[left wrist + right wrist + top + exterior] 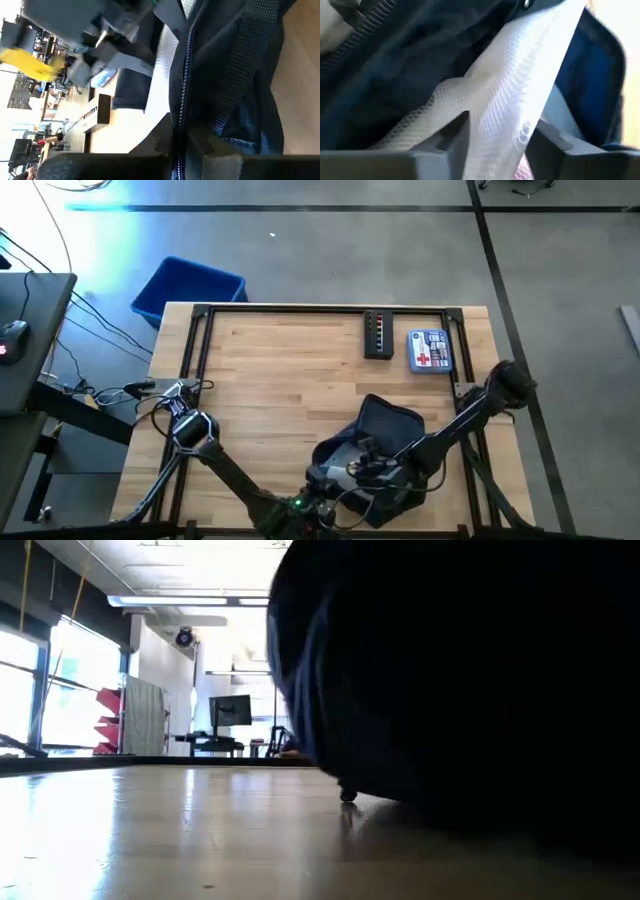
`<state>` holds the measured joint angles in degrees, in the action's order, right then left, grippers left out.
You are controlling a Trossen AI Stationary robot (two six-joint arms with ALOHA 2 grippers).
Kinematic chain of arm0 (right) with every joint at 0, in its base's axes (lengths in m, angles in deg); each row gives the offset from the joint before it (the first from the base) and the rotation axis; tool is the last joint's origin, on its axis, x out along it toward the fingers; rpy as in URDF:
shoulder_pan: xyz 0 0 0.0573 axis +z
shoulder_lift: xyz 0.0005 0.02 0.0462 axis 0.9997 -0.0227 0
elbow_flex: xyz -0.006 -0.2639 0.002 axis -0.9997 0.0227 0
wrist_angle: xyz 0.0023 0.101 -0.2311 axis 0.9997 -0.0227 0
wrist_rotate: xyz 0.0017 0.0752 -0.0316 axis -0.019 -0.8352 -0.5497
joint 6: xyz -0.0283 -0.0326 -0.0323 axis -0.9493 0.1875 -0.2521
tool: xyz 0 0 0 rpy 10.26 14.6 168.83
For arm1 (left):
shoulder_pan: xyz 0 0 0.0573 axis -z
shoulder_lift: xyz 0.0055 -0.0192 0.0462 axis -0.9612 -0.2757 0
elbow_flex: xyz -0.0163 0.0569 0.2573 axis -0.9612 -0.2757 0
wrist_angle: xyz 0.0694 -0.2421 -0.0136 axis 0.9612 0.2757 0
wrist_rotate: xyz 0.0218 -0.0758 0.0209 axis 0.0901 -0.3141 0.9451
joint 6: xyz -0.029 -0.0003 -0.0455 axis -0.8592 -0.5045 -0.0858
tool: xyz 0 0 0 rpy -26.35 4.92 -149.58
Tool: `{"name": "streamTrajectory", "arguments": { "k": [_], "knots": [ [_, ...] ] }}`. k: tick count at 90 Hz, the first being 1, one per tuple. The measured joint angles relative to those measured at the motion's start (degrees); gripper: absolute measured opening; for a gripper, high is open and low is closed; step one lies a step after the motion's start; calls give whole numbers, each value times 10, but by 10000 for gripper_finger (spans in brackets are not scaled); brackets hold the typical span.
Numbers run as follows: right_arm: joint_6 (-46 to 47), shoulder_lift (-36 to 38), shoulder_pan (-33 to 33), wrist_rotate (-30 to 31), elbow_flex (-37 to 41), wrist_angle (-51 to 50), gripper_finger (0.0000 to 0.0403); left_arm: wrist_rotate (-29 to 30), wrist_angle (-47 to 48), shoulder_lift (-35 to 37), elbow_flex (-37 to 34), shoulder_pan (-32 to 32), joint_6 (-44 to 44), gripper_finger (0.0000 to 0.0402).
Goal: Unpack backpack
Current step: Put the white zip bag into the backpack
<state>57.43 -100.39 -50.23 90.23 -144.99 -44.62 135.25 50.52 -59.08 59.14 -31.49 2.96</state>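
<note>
1. The backpack (385,450) lies at the near edge of the wooden table (290,370), at about 5 o'clock from the table's centre in the high view. Its main compartment is unzipped and gapes toward 12 o'clock.
2. The left gripper (335,480) sits at the backpack's 9 o'clock side, low on its near rim. In the left wrist view its two dark fingers (150,145) stand on either side of the zipper line (182,80), and the fabric edge runs down between them; the jaws appear closed on that zippered edge of the backpack (235,65).
3. The right gripper (375,465) reaches in from 3 o'clock, its forearm crossing above the backpack, and its tip is down in the open mouth. In the right wrist view a pale mesh panel (495,110) runs between its fingers (452,137), which stand apart on either side of it; whether they press the mesh cannot be told. Dark navy fabric (405,65) lies beside the mesh.
4. In the low view the backpack (460,670) fills the right of the picture as a dark mass resting on the table.
5. Farther off, near the 12 o'clock edge, a black case with coloured dots (378,335) lies just beside a first-aid pouch (430,350), both well apart from the backpack.
6. Beyond the table's 10 o'clock corner a blue bin (188,288) stands on the floor.
</note>
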Motion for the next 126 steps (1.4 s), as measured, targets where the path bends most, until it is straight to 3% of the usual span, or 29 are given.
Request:
{"name": "streamTrajectory", "arguments": {
  "k": [14, 28, 40, 49, 65, 78, 87, 100, 114, 126],
  "knots": [
    [14, 41, 14, 20, -10, -60, 215, -2, 1, 0, 0, -1, -10, 0],
    [66, 90, 45, 81, -10, -104, 220, -3, 2, 0, 0, -1, -14, 0],
    [164, 116, 68, 97, 3, -141, 196, -4, 6, 0, 0, -1, -20, 0],
    [218, 114, 82, 76, 28, -134, 172, -4, 6, 0, 0, -1, -20, 0],
    [247, 111, 95, 99, 127, 30, 120, -4, 6, 0, 0, -1, -24, 0],
    [316, 111, 84, 42, 217, 127, 72, 5, 6, 0, 0, 1, -17, 0],
    [364, 112, 84, 20, 253, 151, 42, 59, 4, 0, 0, 10, -14, 0],
    [364, 112, 84, 2, 256, 150, 7, 99, -2, 0, 0, 18, -1, 0],
    [301, 111, 84, -45, 217, 116, 4, 73, -2, 0, 0, 6, -9, 0],
    [263, 111, 88, -48, 146, 12, 3, 51, -1, 0, 0, -2, -9, 0]
  ]
}}
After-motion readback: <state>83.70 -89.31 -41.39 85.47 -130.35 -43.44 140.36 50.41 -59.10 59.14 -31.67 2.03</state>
